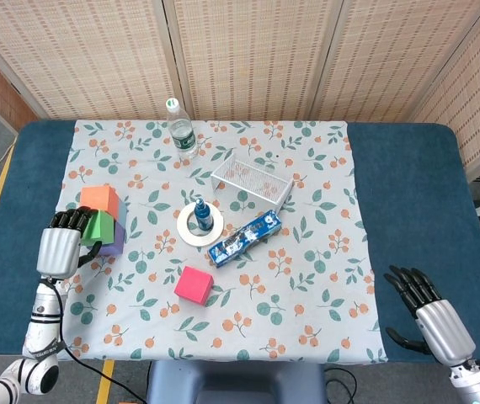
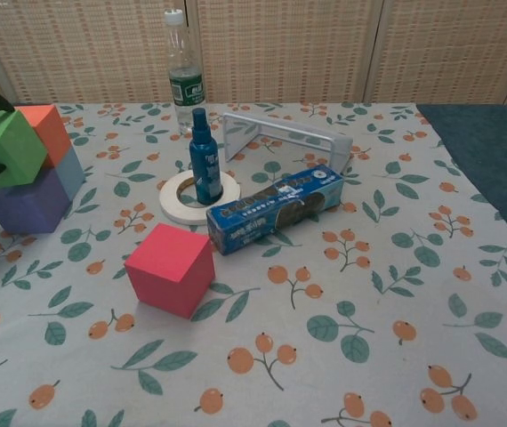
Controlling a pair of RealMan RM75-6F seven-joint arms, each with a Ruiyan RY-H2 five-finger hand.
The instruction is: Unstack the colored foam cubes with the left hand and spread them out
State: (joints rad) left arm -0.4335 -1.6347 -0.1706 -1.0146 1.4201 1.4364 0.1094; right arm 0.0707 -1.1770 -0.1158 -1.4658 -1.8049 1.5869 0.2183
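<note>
Your left robot hand point(image 1: 58, 244) is wrapped around the green cube point(image 2: 6, 147), tilted on top of the purple cube point(image 2: 24, 200), left of the tape ring point(image 2: 175, 199). Lift it straight up, so the orange cube point(image 2: 47, 132) beside it stays put. The chest view cuts off your fingers. Your right robot hand point(image 1: 429, 316) is spread, holding nothing.

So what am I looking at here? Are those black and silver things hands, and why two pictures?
Yes, they are a robot's two hands, steered remotely by a person. One picture looks down from its head, the other forward from its chest. The left hand grips a green cube, tilted on a purple cube beside an orange cube. The right hand is open, holding nothing. On the floral cloth lie a pink cube, a spray bottle standing in a tape ring, a blue packet, a white basket and a water bottle.
</note>
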